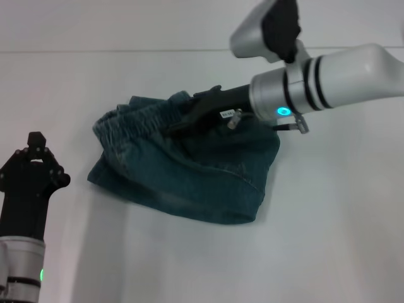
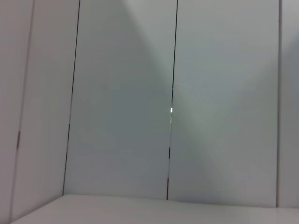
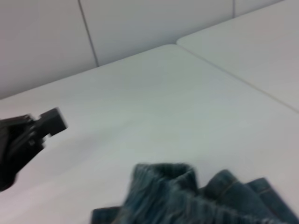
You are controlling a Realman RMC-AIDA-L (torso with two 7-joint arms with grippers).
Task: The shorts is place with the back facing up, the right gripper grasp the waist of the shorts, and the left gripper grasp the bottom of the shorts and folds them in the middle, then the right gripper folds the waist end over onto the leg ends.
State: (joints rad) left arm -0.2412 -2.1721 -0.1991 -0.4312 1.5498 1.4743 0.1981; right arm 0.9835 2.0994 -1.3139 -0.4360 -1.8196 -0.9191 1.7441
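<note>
The dark teal denim shorts (image 1: 189, 170) lie folded and bunched in the middle of the white table. The crinkled elastic waist (image 1: 142, 117) is at their far left and also shows in the right wrist view as a waist (image 3: 187, 196) low in the picture. My right gripper (image 1: 183, 123), black with a small white label, reaches in from the right. It hovers over the shorts just beside the waistband and is open there. The leg ends are folded under and hidden. My left gripper (image 1: 35, 142) stands parked at the near left, clear of the shorts. It appears far off in the right wrist view as the left gripper (image 3: 46, 123).
The white table (image 1: 328, 240) spreads all round the shorts, and a seam line (image 1: 126, 52) runs across its far side. The left wrist view shows only pale wall panels (image 2: 121, 102) and a strip of table edge.
</note>
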